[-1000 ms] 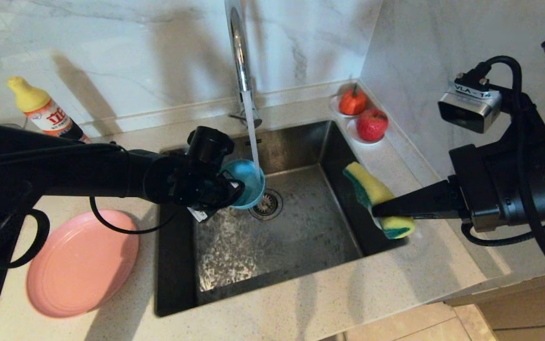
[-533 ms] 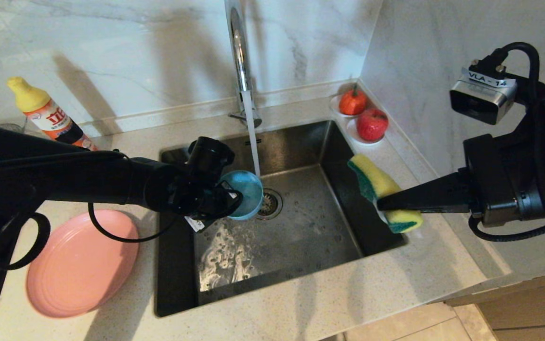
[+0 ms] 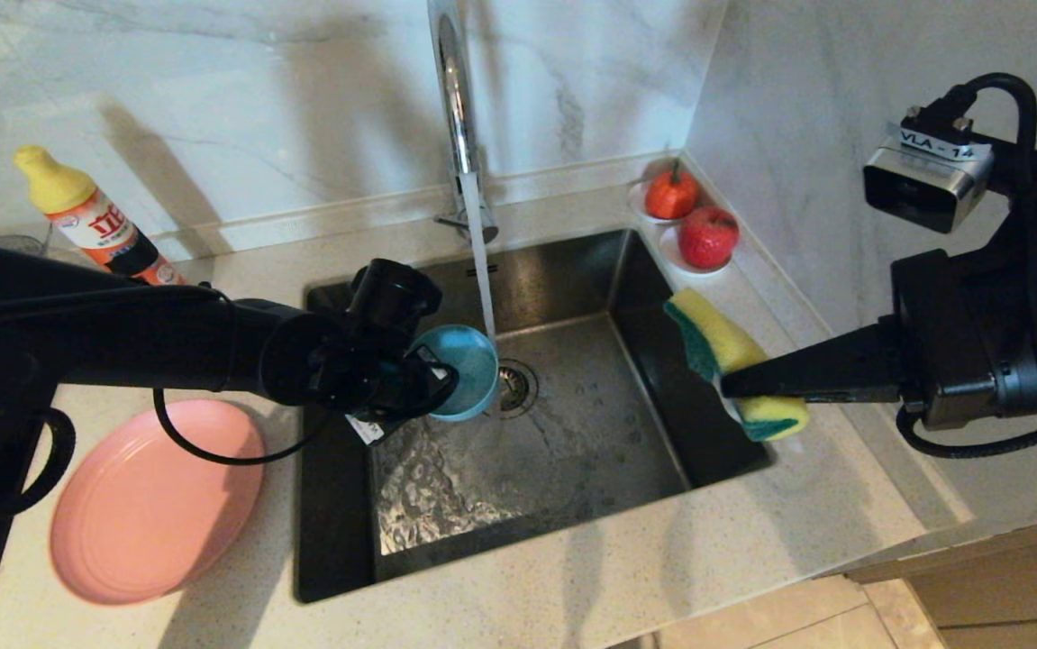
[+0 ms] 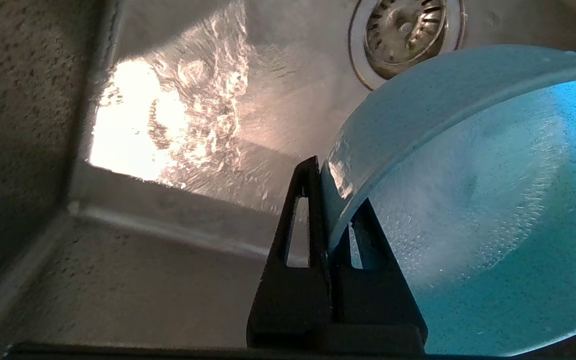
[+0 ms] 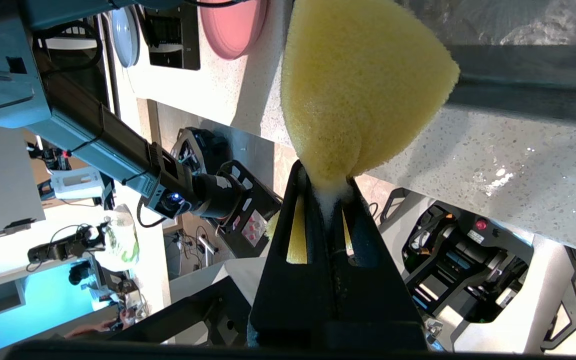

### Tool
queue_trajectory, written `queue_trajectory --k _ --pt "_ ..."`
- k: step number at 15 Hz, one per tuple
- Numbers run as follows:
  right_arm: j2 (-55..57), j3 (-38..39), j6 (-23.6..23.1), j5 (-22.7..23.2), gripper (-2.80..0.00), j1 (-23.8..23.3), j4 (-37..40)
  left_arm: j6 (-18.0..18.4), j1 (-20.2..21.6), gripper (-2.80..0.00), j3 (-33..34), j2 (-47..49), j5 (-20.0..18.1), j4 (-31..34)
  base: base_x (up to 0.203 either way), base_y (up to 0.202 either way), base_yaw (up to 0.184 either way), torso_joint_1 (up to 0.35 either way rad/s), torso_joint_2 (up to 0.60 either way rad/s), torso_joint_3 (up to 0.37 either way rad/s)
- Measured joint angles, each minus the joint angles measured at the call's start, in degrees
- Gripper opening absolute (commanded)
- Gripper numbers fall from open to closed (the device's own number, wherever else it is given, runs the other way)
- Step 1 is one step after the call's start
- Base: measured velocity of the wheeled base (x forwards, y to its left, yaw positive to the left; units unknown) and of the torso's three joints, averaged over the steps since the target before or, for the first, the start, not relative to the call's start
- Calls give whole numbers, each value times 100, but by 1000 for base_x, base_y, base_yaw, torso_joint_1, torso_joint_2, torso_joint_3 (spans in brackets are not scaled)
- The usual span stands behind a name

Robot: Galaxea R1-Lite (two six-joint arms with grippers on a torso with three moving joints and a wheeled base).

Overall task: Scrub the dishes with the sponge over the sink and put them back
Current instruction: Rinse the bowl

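Note:
My left gripper [image 3: 432, 383] [image 4: 335, 187] is shut on the rim of the teal-blue bowl [image 3: 459, 371] [image 4: 478, 200], holding it tilted over the sink [image 3: 527, 433] just left of the drain [image 3: 512, 383]. The water stream [image 3: 480, 261] from the faucet [image 3: 453, 99] falls at the bowl's right edge. My right gripper [image 3: 727, 386] [image 5: 325, 175] is shut on the yellow and green sponge [image 3: 725, 370] [image 5: 363, 85] above the sink's right rim. The pink plate [image 3: 153, 500] lies on the counter to the left. Chopsticks are out of view.
A yellow-capped detergent bottle [image 3: 86, 216] stands at the back left. Two red fruits [image 3: 689, 216] on small dishes sit in the back right corner. The marble wall [image 3: 842, 117] rises close on the right.
The left gripper has drawn the bowl slightly down and left, its right edge still at the water stream. The right gripper with the sponge has stayed nearly still.

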Motion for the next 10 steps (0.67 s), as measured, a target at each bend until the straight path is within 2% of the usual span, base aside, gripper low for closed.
queue_trajectory --k 10 --pt "-168 78 0 -7 -280 0 8 -7 -78 -280 -195 177 -39 -17 0 0 0 0 0 0"
